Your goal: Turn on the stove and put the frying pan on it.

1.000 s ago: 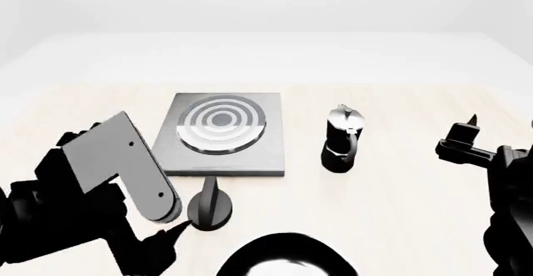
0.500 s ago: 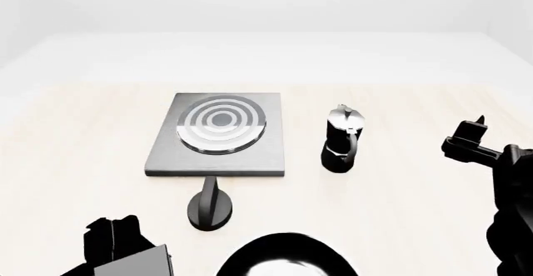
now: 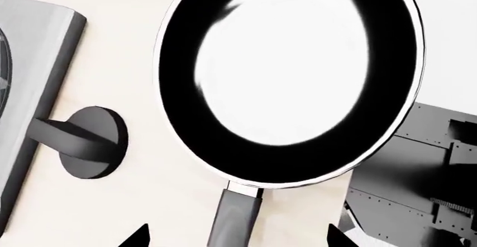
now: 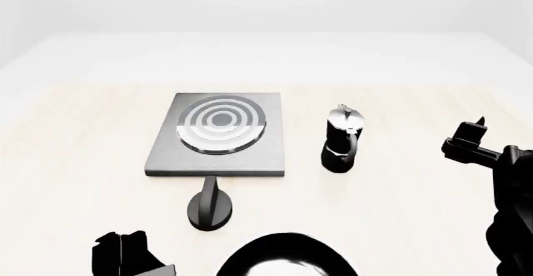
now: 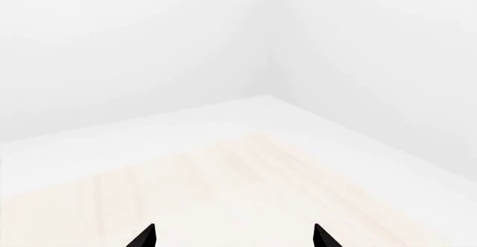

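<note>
The stove (image 4: pixel 166 154) is a grey square plate with a ringed burner (image 4: pixel 221 123), and its black knob (image 4: pixel 210 208) stands just in front of it. At the near table edge lies the frying pan (image 4: pixel 288 260), black with a pale glossy inside. The left wrist view shows the pan (image 3: pixel 287 74) from above, with its handle (image 3: pixel 237 213) running toward the camera. My left gripper (image 3: pixel 237 239) is open, its fingertips (image 3: pixel 140 238) well apart on either side of the handle. The knob (image 3: pixel 86 142) and stove edge (image 3: pixel 41 79) lie beside the pan. My right gripper (image 5: pixel 233 238) is open, nothing between its fingertips.
A black-and-silver moka pot (image 4: pixel 341 140) stands right of the stove. My left arm (image 4: pixel 125 257) shows low at the left of the head view, and my right arm (image 4: pixel 483 154) hangs over the table's right side. The robot's grey body (image 3: pixel 417 185) is beside the pan.
My left arm pulled back from the knob to the bottom-left corner of the head view. The right arm shifted slightly to the right. Pan, knob and pot stayed put.
</note>
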`<state>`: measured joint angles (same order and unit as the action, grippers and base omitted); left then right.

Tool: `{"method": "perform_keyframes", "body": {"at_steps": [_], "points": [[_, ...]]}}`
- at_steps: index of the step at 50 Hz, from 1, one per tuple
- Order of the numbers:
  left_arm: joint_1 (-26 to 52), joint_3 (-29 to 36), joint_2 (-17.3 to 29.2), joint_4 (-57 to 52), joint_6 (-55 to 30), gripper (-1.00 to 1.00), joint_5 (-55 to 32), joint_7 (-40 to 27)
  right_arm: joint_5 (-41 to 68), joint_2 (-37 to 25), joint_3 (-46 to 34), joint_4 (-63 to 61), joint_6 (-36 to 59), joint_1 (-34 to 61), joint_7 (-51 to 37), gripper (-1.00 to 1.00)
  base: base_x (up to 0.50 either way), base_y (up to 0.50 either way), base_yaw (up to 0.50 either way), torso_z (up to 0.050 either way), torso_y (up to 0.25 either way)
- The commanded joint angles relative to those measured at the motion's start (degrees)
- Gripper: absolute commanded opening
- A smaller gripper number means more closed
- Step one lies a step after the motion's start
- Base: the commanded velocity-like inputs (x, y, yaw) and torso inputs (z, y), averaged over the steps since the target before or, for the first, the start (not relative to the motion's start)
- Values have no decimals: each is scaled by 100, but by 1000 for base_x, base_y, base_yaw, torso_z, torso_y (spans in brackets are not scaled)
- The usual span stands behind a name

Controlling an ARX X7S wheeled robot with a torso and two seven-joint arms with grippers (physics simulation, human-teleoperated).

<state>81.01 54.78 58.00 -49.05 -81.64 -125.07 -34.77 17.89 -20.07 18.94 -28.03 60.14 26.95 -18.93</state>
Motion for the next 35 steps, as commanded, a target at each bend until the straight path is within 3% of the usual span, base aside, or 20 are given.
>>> {"method": "perform_keyframes", "body": {"at_steps": [1, 35], "points": [[-167, 253, -226, -48, -31, 100, 80, 18, 29, -4, 4, 11, -40, -17, 14, 100, 0, 0, 0, 0, 0], [-1227, 82, 256, -22, -84, 100, 975, 826, 62, -7, -5, 27, -119, -78, -26, 100, 0, 0, 0, 0, 0]]}}
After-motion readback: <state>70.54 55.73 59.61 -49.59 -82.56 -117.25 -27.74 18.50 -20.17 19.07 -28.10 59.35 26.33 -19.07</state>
